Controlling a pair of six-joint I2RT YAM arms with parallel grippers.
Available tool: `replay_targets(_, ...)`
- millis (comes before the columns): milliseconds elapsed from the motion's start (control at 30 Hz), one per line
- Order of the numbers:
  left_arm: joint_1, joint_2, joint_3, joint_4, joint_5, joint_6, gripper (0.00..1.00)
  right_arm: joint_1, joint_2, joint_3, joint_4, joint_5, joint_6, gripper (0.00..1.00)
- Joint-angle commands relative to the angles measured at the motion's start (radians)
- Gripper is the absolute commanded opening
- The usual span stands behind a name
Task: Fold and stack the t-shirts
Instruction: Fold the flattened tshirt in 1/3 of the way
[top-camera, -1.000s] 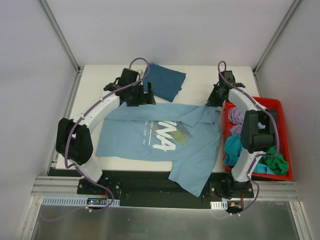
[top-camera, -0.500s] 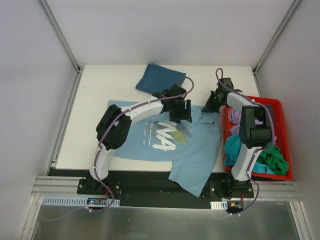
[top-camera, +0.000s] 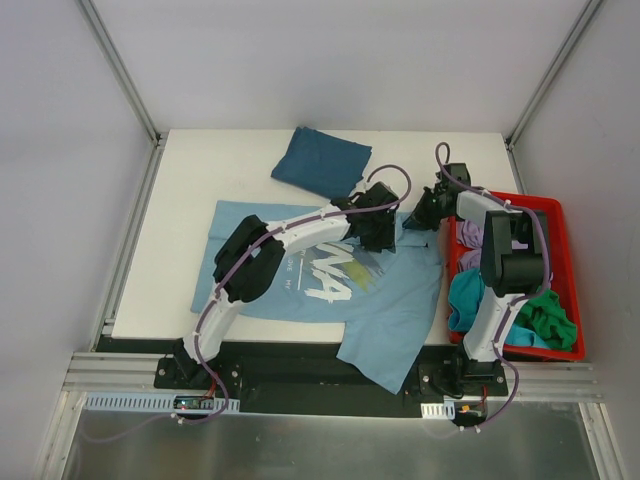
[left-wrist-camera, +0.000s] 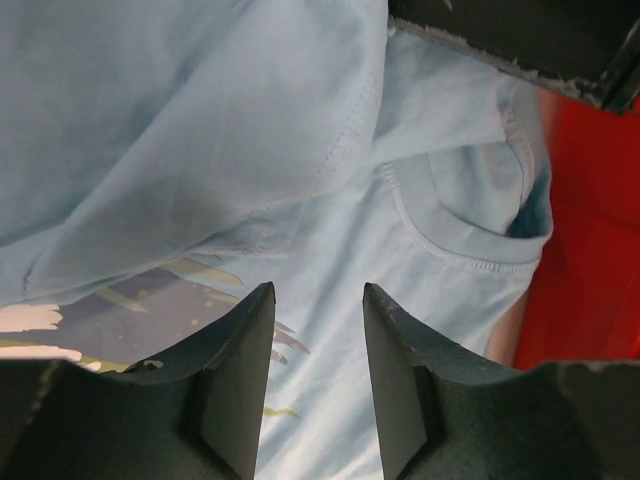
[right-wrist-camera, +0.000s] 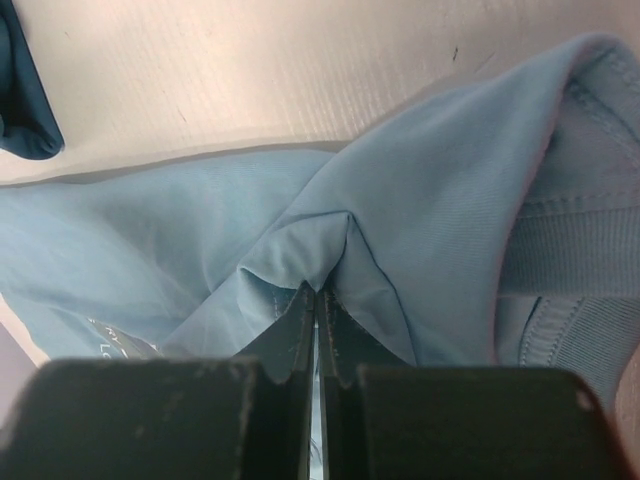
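A light sky-blue t-shirt (top-camera: 400, 300) with white chest print lies spread on the white table (top-camera: 190, 180), one sleeve hanging over the near edge. A folded dark teal-blue t-shirt (top-camera: 322, 160) rests behind it. My left gripper (top-camera: 384, 228) hovers over the light shirt's chest next to the collar (left-wrist-camera: 450, 235). In the left wrist view its jaws (left-wrist-camera: 318, 300) stand partly apart with only flat cloth beneath them. My right gripper (top-camera: 421, 214) is shut on a raised pinch of the light shirt (right-wrist-camera: 450, 200) near the collar, its fingertips (right-wrist-camera: 318, 292) pressed together on the fold.
A red plastic bin (top-camera: 563, 212) stands at the table's right edge, holding lilac (top-camera: 470, 236), turquoise (top-camera: 462, 296) and green (top-camera: 548, 322) shirts. The two grippers are close together near the bin's left wall. Metal frame posts rise at the back corners.
My left arm swung from the back left by the dark teal shirt rightward to the light shirt's collar, and its jaws narrowed. The right gripper kept its pinch in place.
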Motion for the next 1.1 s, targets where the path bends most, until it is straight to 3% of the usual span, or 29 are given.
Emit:
replay_targets(0,-0.014,0.040,0.079,-0.035,-0.129,0.006,0.38,-0.011,-0.036,-0.012,0.029,-0.040,0.010,0.01)
replay_targets(367,-0.057,0.127,0.196,-0.121,-0.238,0.049,0.31,-0.026,-0.042,-0.026,0.037,-0.048,0.006,0.00)
replay_targets(867,-0.085,0.069,0.149,-0.157,-0.275,0.120,0.40,-0.029,-0.038,-0.026,0.037,-0.040,0.005,0.00)
replay_targets(1067,-0.092,0.077,0.152,-0.161,-0.275,0.131,0.32,-0.029,-0.036,-0.026,0.037,-0.036,0.007,0.00)
